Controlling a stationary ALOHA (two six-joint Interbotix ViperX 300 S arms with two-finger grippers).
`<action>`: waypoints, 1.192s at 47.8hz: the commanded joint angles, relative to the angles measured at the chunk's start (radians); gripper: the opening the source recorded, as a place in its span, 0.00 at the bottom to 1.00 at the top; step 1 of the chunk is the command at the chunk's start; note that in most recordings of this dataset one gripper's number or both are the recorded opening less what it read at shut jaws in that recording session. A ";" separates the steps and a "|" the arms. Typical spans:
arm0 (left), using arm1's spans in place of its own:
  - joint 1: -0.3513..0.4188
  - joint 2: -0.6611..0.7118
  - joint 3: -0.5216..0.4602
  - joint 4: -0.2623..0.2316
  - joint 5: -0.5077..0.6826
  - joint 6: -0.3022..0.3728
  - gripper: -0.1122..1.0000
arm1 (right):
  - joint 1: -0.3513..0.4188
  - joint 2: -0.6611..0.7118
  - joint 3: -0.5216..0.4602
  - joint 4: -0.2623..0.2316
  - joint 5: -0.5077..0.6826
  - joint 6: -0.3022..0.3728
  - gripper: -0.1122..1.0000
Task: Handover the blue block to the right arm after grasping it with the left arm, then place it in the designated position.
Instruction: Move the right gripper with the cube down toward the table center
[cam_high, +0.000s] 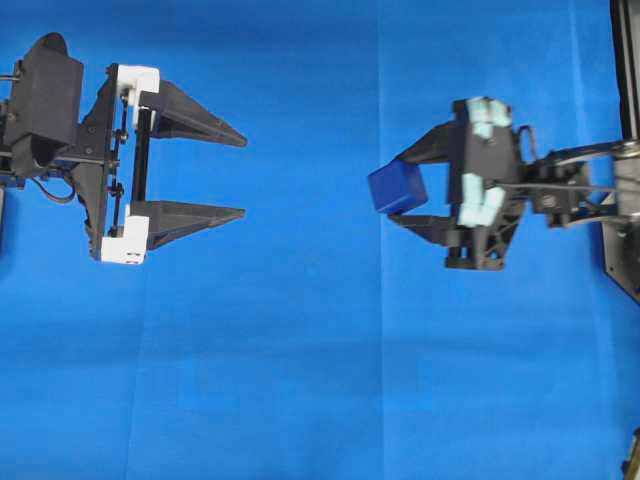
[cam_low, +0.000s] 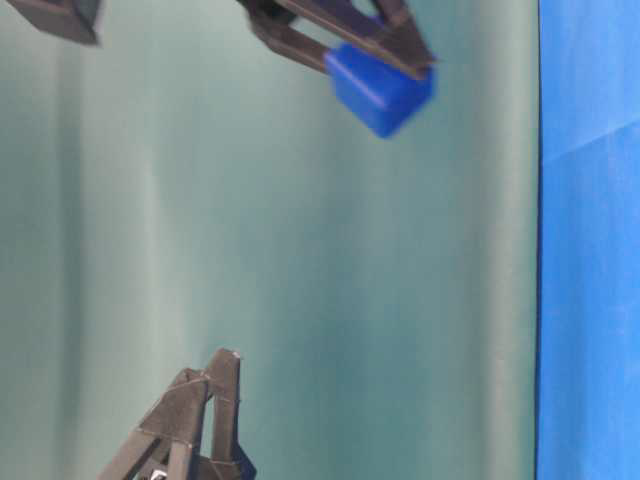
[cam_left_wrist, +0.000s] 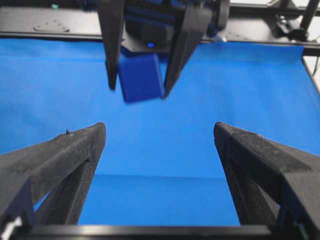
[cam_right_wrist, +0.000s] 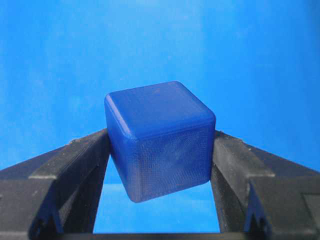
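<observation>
Right wrist, tool (cam_right_wrist: 160, 145) clamping blue block (cam_right_wrist: 160, 140)

No text, label, brand, number or sign can be read in any of the views.
</observation>
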 joint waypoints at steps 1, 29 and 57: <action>0.002 -0.012 -0.025 0.002 -0.009 0.000 0.94 | -0.011 0.028 -0.032 0.002 -0.034 0.002 0.50; 0.002 -0.011 -0.026 0.003 -0.009 0.000 0.94 | -0.081 0.336 -0.109 0.015 -0.261 0.003 0.50; 0.002 -0.009 -0.026 0.003 -0.009 0.000 0.94 | -0.106 0.584 -0.206 0.097 -0.430 0.002 0.50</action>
